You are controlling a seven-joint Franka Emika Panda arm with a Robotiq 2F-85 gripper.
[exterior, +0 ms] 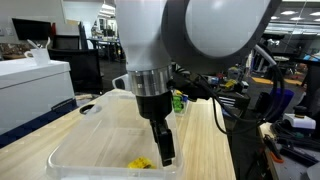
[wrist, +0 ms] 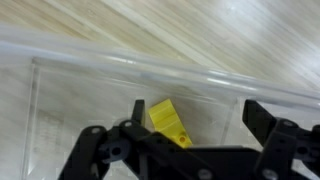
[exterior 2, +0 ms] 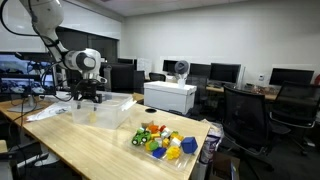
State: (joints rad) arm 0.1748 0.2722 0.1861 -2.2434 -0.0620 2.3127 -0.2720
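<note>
My gripper (wrist: 198, 118) is open and reaches down into a clear plastic bin (exterior: 75, 140) on the wooden table. A yellow block (wrist: 168, 122) lies on the bin's floor beside my left finger, between the two fingers and untouched as far as I can see. In an exterior view the gripper (exterior: 165, 150) hangs just right of the yellow block (exterior: 140, 163). In the far exterior view the arm (exterior 2: 88, 75) stands over the same bin (exterior 2: 100, 110).
A second clear container (exterior 2: 165, 140) of colourful toy pieces sits near the table's front end. A green object (exterior: 179, 101) lies behind the arm. Office chairs (exterior 2: 245, 115), monitors and a white box (exterior 2: 170, 96) surround the table.
</note>
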